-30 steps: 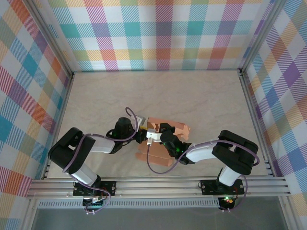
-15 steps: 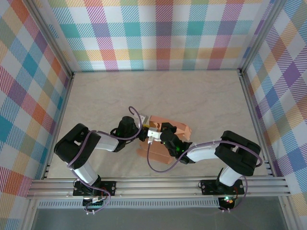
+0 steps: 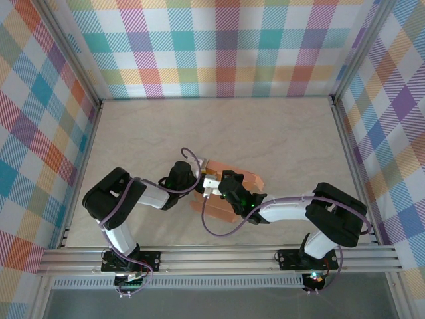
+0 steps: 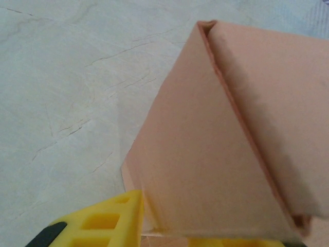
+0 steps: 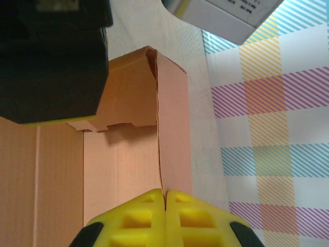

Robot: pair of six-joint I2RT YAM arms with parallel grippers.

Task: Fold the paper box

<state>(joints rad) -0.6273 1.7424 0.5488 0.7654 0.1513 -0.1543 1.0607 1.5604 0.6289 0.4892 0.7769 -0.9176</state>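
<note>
Paper box [image 5: 123, 175], wall upright, pinched in right jaws

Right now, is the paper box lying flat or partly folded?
Partly folded. In both wrist views the paper box has upright panels meeting at a creased corner.

The paper box [image 3: 251, 179] is coloured salmon orange throughout (plain, unprinted). The table [image 3: 279, 133] is marbled in pale cream with faint grey veins. The walls [image 3: 226, 46] are covered in a pastel plaid of teal, pink, yellow, orange and purple. The right gripper [image 5: 165, 194] is tipped in yellow.
</note>
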